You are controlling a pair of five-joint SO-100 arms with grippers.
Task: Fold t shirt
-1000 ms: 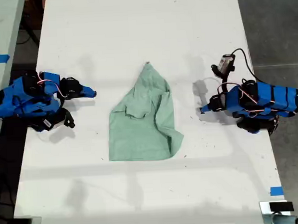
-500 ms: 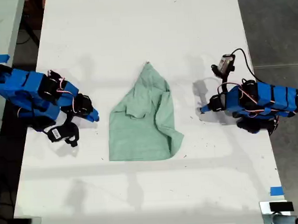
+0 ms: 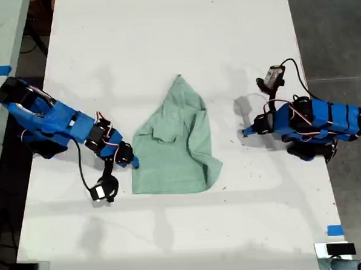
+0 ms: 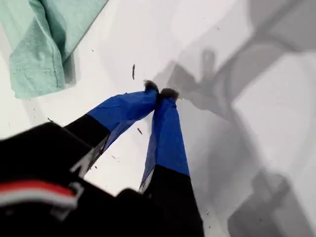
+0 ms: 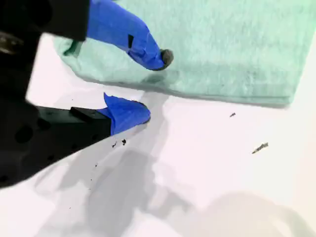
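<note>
T shirt, pale mint green, is lying crumpled near the middle of the white bench. My second tool is hovering parted at the garment's edge on the exterior view's left, gripping nothing. My first tool is resting pinched together and empty at the exterior view's right, apart from the cloth.

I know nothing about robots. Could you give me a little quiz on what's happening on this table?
1. True or false: the t shirt hangs over the table edge.
2. My second gripper is: A) open at the shirt's edge; B) shut on the shirt; C) far from the shirt.
3. Fill in: my first gripper, clear of the shirt, has its fingers ___.

Key: 1 false; 2 A; 3 shut.
</note>
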